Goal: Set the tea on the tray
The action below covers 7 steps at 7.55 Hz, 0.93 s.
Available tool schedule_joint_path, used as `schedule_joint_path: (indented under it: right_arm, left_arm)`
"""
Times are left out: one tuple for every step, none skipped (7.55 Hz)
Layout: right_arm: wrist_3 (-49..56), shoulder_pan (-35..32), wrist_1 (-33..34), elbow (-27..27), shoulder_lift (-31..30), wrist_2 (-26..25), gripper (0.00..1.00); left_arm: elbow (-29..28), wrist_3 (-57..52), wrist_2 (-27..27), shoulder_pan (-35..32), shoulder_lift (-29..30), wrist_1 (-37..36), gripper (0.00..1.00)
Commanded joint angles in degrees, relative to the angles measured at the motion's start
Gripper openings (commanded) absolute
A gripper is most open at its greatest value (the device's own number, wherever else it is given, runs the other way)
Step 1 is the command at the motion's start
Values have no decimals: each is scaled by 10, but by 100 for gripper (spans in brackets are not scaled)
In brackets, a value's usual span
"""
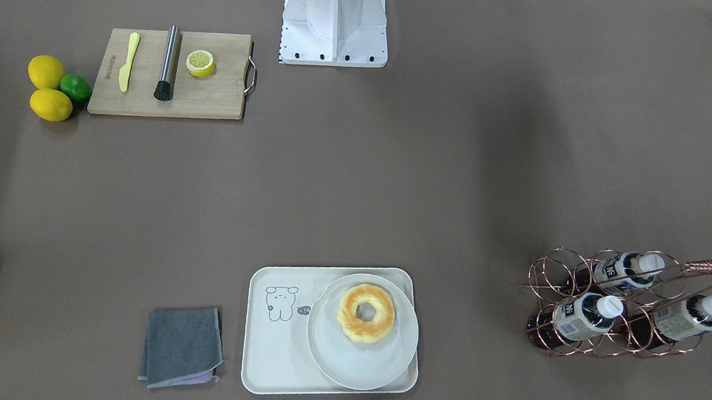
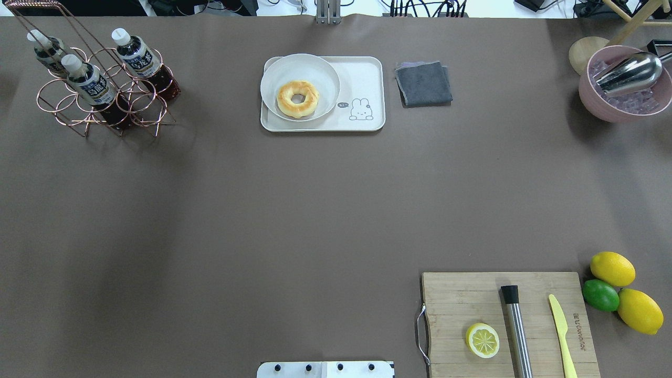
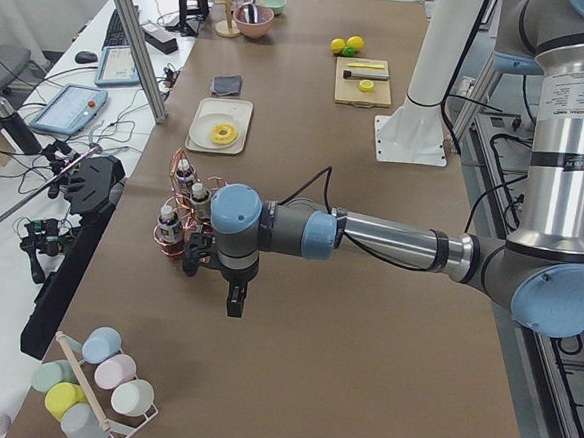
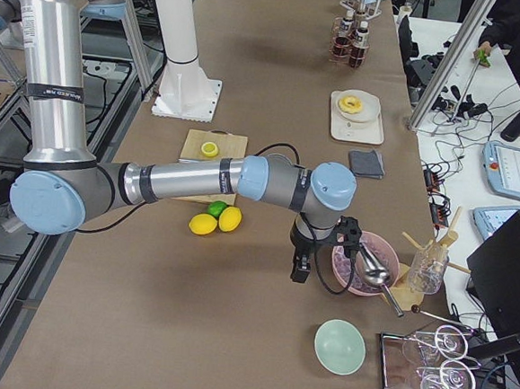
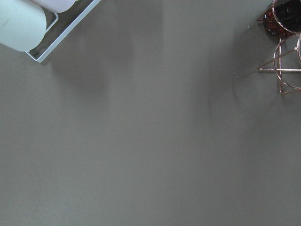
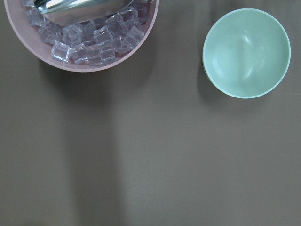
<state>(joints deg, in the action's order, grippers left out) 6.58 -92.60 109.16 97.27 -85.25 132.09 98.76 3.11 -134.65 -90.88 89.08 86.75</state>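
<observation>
Brown-covered table [image 2: 315, 210], with desks, tablets and cables along the operators' side. Three tea bottles [image 1: 587, 316] stand in a copper wire rack [image 2: 63, 100] at the far corner on the robot's left. Their caps are up and their long axis is vertical. They are well apart from the tray [image 1: 269, 354], which carries a plate [image 1: 359, 365] with a doughnut [image 1: 366, 314].

The rack handle is cut off at the frame edge, and the bottle bases are half masked by the wire rings.

Left gripper [image 3: 234, 300] hangs near the rack. Right gripper [image 4: 301, 268] is near the ice bowl [image 2: 604, 107]. Both show only from the side, so I cannot tell how the jaws stand.
</observation>
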Motion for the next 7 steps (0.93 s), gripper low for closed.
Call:
schedule_joint_path:
  right_arm:
    - [1, -1, 0, 0, 1, -1, 100]
    - [0, -1, 0, 0, 1, -1, 100]
    - [0, -1, 0, 1, 1, -1, 100]
    - [-1, -2, 0, 1, 2, -1, 100]
    - [0, -2, 0, 0, 1, -1, 100]
    - [0, -1, 0, 0, 1, -1, 100]
    - [1, -1, 0, 2, -1, -1, 100]
  left_arm:
    - [0, 0, -1, 1, 5, 1, 98]
    - [3, 1, -1, 1, 8, 1, 98]
    - [13, 2, -2, 2, 8, 3, 98]
    - [31, 1, -3, 6, 11, 5, 98]
    - [38, -1, -3, 9, 17, 42, 98]
    - [40, 2, 0, 13, 15, 105, 98]
    - [56, 3, 0, 24, 11, 134, 98]
